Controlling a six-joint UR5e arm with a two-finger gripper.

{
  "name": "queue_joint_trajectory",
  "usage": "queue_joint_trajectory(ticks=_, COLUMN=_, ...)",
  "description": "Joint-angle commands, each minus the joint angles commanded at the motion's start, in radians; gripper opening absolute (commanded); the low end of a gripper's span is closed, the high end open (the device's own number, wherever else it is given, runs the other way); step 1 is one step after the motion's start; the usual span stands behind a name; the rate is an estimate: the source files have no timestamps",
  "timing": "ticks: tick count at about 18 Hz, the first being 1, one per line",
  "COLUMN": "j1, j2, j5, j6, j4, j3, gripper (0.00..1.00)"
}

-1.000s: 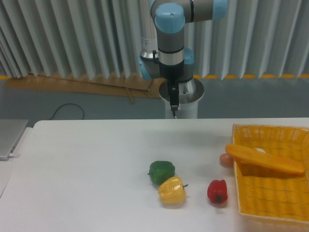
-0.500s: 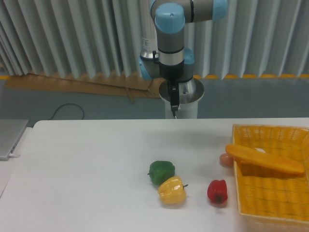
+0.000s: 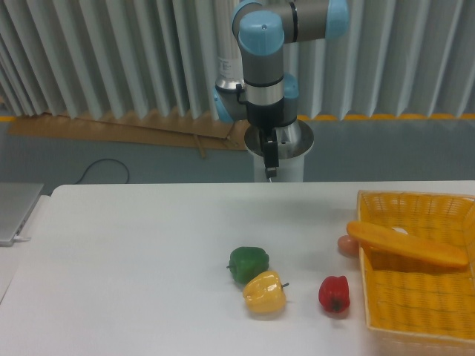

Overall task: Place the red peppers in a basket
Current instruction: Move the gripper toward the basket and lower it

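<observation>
The red pepper point(image 3: 334, 294) is small, glossy and lobed and lies on the white table near the front, just left of the basket. The basket point(image 3: 415, 311) is a large yellow-orange woven one at the right edge. My gripper point(image 3: 271, 157) hangs at the back of the table, far above and behind the pepper. I see it edge-on, thin and dark, with nothing in it. I cannot tell if its fingers are open or shut.
A yellow pepper point(image 3: 265, 292) and a green pepper point(image 3: 248, 264) lie left of the red one. A small pale orange fruit point(image 3: 347, 245) touches the basket's left wall. A long orange object point(image 3: 407, 244) lies across the basket. A grey laptop point(image 3: 15, 211) sits at far left.
The arm's wrist and gripper have shifted slightly to the right. The peppers and the basket have not moved.
</observation>
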Motion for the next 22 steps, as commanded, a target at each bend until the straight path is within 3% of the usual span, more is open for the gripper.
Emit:
queue_joint_trajectory(ticks=12, j1=0.049, j2=-0.021, j5=-0.005, j6=-0.003, j4=0.005, j3=0.017, gripper=1.00)
queue_joint_trajectory(ticks=16, j1=0.092, j2=-0.034, j5=-0.009, j6=-0.003, j4=0.046, j3=0.017, gripper=1.00)
queue_joint_trajectory(ticks=22, j1=0.094, j2=-0.126, j5=0.000, j6=-0.005, j4=0.121, j3=0.043, gripper=1.00)
